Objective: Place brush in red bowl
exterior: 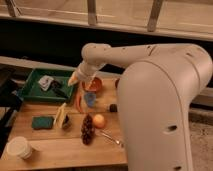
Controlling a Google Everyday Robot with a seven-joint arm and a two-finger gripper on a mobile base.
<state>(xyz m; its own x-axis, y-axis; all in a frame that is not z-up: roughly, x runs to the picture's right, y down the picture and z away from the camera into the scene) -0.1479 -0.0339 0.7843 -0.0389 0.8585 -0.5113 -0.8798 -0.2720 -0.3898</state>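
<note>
The red bowl [93, 86] sits on the wooden table [55, 150] just right of a green tray [31, 92]. A slim black item that looks like the brush [58, 91] lies inside the tray near its right end, next to a pale grey object [47, 82]. My gripper [75, 79] hangs at the end of the white arm over the tray's right edge, left of the red bowl and just above and right of the brush.
A blue cup [90, 98] stands in front of the red bowl, with an orange-red stick [79, 102] beside it. A black block [113, 107], an orange [99, 120], dark grapes [87, 129], a yellow wedge [61, 116], a green sponge [42, 122] and a white cup [20, 148] lie on the table.
</note>
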